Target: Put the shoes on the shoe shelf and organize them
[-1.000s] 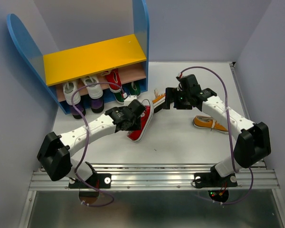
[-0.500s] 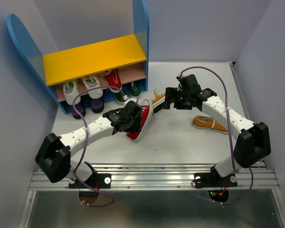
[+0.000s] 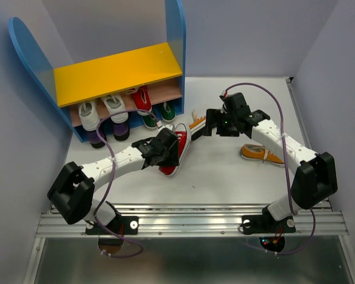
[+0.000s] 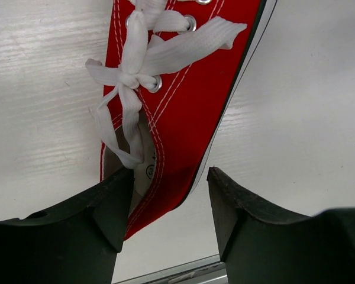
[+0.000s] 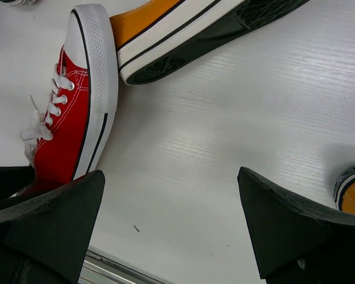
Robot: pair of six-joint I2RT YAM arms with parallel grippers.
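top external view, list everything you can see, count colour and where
shelf: 1, blue sides, yellow top, back left
white shoes: 2, under the yellow top, left
purple shoes: 2, just nearer than the white
green shoes: 2, shelf's right end
shelved red shoe: 1, above the green
loose red shoe: 1, table centre
orange shoes: 2, table, right
table: 1, white
arms: 2, white
left hand: black, straddling the loose red shoe
right hand: black, open, empty

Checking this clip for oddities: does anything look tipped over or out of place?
One orange sneaker lies tipped on its side, dark tread showing, one end against the toe cap of the red sneaker.
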